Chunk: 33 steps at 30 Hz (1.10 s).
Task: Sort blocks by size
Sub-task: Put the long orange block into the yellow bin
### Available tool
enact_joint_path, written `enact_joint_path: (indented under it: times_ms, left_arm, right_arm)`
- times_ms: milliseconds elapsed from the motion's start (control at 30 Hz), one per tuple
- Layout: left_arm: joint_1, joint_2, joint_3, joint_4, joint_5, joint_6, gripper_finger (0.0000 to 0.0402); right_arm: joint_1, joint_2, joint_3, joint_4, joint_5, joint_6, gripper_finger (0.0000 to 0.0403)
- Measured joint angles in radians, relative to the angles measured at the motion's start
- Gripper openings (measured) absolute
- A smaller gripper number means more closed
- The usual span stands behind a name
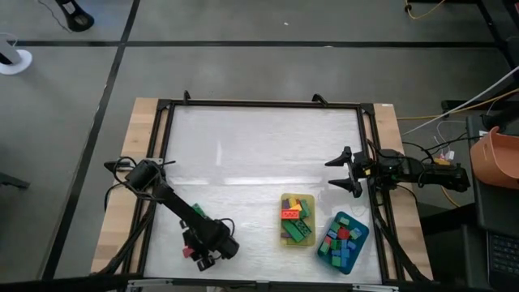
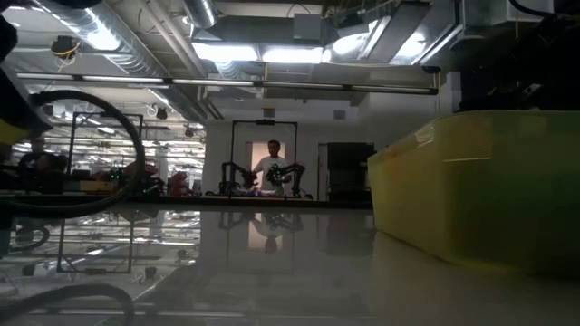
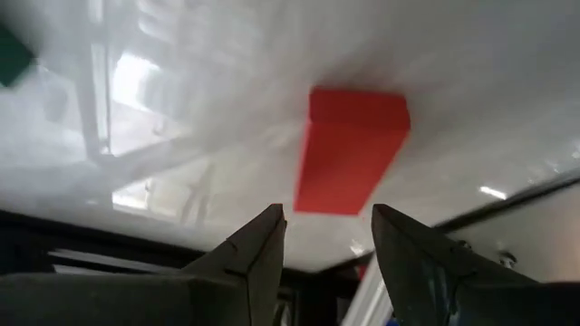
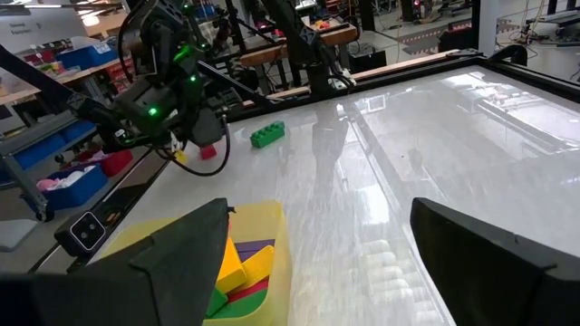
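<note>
Left gripper (image 3: 326, 231) fingers (image 3: 258, 244) apart above red block (image 3: 349, 149); no writing legible.

Yellow tray (image 2: 471, 190) cropped in low view

this is a robotics lab or engineering workshop. the work table (image 1: 259, 146) has a white glossy top, a black metal frame and wooden edging, and stands on a grey floor crossed by dark lines. loose cables (image 1: 454, 122) run along the floor to the right of the table. the low view shows a large open hall beyond the table: exposed ceiling ducts (image 2: 163, 36), bright strip lights (image 2: 263, 52), and a person (image 2: 273, 163) standing at a far bench beside another pair of robot arms (image 2: 231, 174). the right wrist view shows workbenches (image 4: 299, 41) and blue storage bins (image 4: 77, 54) behind the table.
</note>
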<state>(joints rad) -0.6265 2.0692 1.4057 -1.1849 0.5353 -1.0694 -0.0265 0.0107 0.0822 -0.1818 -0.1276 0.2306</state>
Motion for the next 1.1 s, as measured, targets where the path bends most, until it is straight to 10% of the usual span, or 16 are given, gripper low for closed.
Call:
enact_joint_path:
  times_ms: [1100]
  left_arm:
    - [-0.032, -0.005, -0.003, 0.116, -0.228, -0.043, 0.0155]
  right_arm:
    - [0.000, 0.000, 0.000, 0.000, 0.000, 0.000, 0.0344]
